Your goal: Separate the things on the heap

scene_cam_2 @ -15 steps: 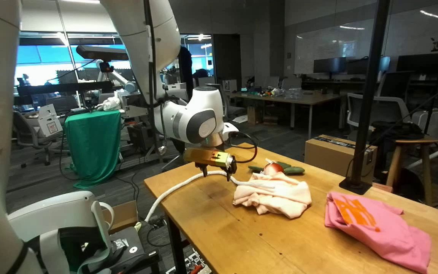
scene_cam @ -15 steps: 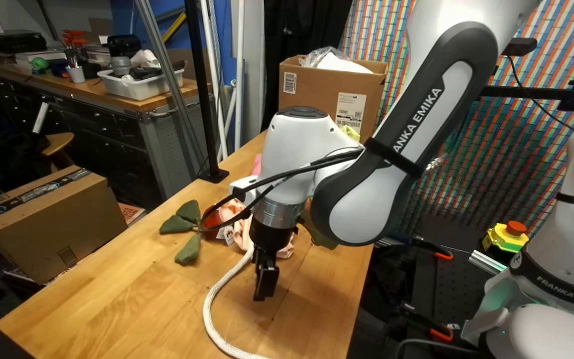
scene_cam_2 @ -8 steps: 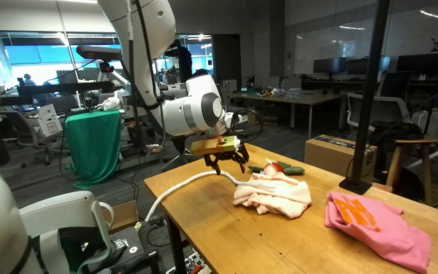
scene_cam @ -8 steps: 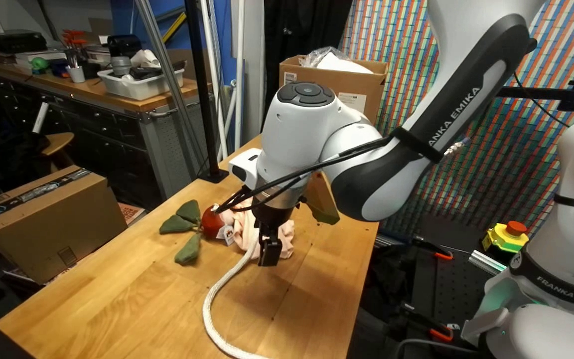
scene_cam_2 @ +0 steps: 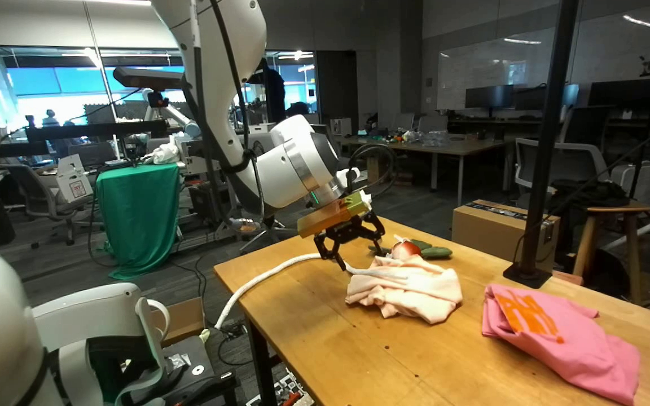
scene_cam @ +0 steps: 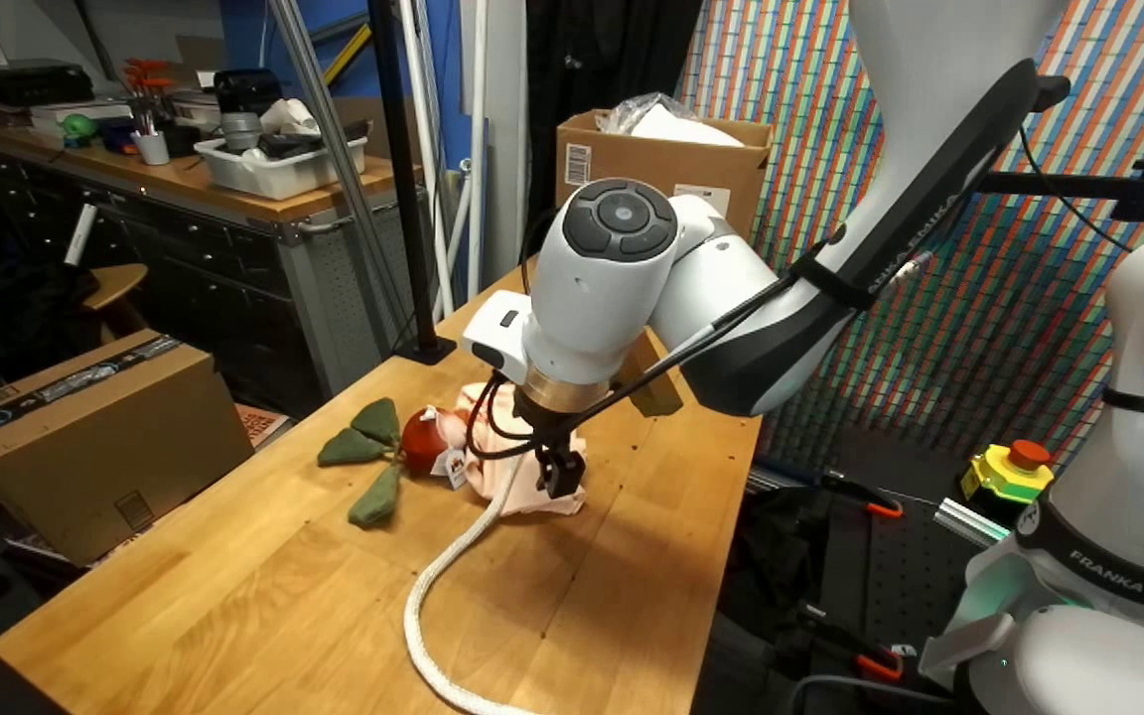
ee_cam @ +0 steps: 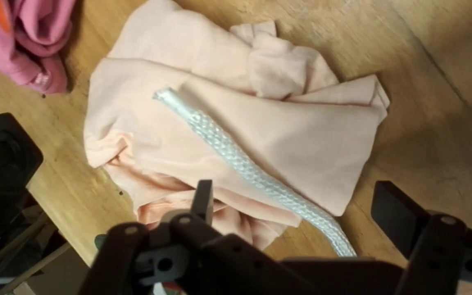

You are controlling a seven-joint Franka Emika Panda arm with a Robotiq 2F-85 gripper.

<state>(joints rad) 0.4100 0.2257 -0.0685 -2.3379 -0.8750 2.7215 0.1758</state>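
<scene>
The heap here is a crumpled pale beige cloth (ee_cam: 228, 86) with the end of a white rope (ee_cam: 256, 174) lying across its top. In an exterior view the rope (scene_cam_2: 268, 273) runs over the table and hangs off its edge. A red round object (scene_cam: 423, 442) touches the cloth's side, with dark green leaf-like pieces (scene_cam: 375, 499) fanned out beside it. Apart from these, a pink cloth (scene_cam_2: 573, 349) with orange print lies farther along the table. My gripper (scene_cam_2: 361, 260) is tilted above the rope at the beige cloth's edge. Its fingers (ee_cam: 398, 217) stand wide apart, holding nothing.
A black post (scene_cam_2: 545, 141) rises from a flat base (scene_cam_2: 527, 276) at the table's edge, near the pink cloth. At the tabletop's far end is a large brown cardboard box (scene_cam: 622, 179). The wooden tabletop (scene_cam: 264, 606) extends past the rope.
My arm has swung toward the beige cloth, and the gripper has turned and tilted on the way. Its jaws stay open. The cloths, rope and red object lie where they lay.
</scene>
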